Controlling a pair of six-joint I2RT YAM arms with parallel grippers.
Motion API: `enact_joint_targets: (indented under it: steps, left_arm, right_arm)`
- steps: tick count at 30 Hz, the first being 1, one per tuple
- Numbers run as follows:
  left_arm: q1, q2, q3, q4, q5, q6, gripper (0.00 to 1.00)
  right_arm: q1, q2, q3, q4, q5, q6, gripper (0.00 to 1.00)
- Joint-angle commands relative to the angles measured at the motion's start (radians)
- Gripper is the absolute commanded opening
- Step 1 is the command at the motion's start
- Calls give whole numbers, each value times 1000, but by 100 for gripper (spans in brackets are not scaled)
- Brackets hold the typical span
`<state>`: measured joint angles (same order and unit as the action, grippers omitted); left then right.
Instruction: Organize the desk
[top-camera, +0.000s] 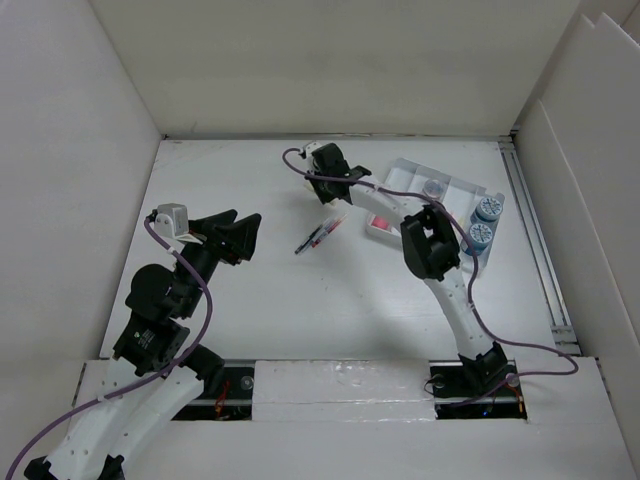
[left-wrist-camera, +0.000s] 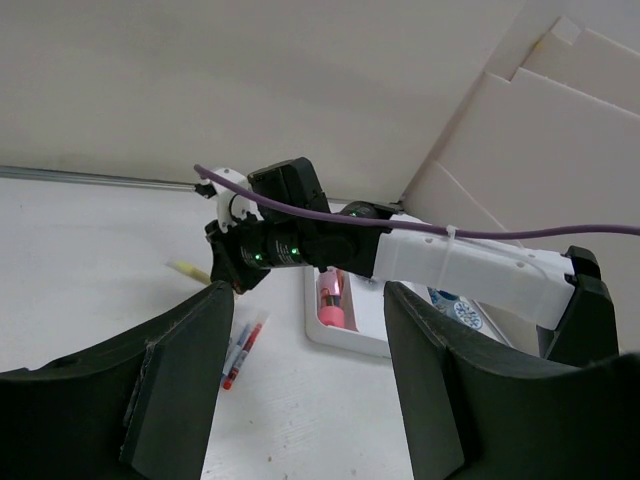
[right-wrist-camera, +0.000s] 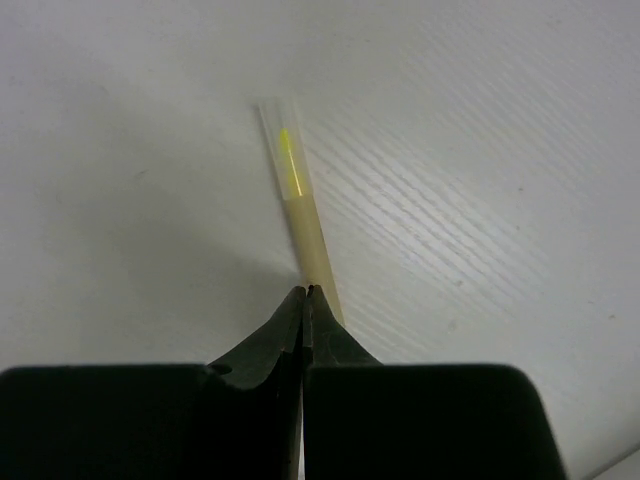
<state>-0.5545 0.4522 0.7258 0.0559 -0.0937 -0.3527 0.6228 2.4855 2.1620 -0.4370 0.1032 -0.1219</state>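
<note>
- Desk (top-camera: 330, 310), flat and white, begins at the arm bases along the near edge.
- Left gripper (top-camera: 246, 234) hangs over the desk's left side, its jaws spread with nothing between them.
- Pens (top-camera: 320, 236), red and dark, lie together on the middle of the desk at a slant.
- White tray (top-camera: 400, 172) sits to their right, with a pink item (top-camera: 380, 223) in its near-left part and blue-topped round containers (top-camera: 487, 208) at its right edge.
- Right gripper (right-wrist-camera: 305, 292) reaches to the far centre, jaws pressed together. A pale yellow pen (right-wrist-camera: 303, 210) lies on the desk, running away from the tips. It is not held.
- White panel walls (top-camera: 330, 70) close the desk behind and at both sides.
</note>
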Motion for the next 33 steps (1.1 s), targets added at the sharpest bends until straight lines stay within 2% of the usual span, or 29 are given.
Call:
enact_joint_targets:
  steps: [1,5,7,8,9,12,13,16,19,21,23,24,25,26,27,29,30,33]
  left_arm:
    - [-2,2,-3,44,17,4,57]
    - [-2,-3,-5,45,14,3,57]
    - [-2,3,-3,45,17,3,57]
    - [-2,3,-5,44,22,3,58]
    - [-2,2,-3,45,23,3,58]
    - [-2,-3,-3,45,14,3,58]
    - [-2,2,-3,44,14,3,58]
    - [-2,0,-3,45,22,3,58]
    - [-2,0,-5,44,12,3,58]
    - [-2,3,-5,44,17,3,58]
    - [-2,3,-5,45,14,3,58]
    - [-2,5,-6,45,12,3,58]
    - [-2,9,-3,42,8,3,58]
    - [-2,9,-3,42,8,3,58]
    - [-2,9,-5,42,8,4,58]
    - [-2,11,-2,44,11,4,58]
    - [-2,13,-2,45,5,4,58]
    - [-2,14,-3,47,14,3,58]
  right_arm:
    - [-12,-26,-10,70,38,59,0]
    - [-21,-31,-4,45,-20,65,0]
    - [-21,-7,25,15,-37,67,10]
    - [-21,1,47,0,-30,71,16]
    - [-21,6,51,0,-13,77,36]
    - [-31,1,44,3,-29,87,59]
    - [-31,6,47,-5,-42,88,61]
    - [-41,16,67,-37,-49,105,60]
    - [-72,-43,-34,50,-31,120,57]
    - [-109,-100,-74,148,-17,198,57]
    - [-194,-91,-4,132,-11,317,59]
    - [-227,-30,57,97,-32,355,56]
    - [-288,75,328,5,-65,445,47]
    - [-314,76,331,-43,-65,446,47]
    - [-336,201,434,-93,-71,473,35]
    - [-374,283,597,-146,-92,536,26]
    - [-402,288,579,-128,-136,557,20]
    - [-426,215,420,-20,-125,596,21]
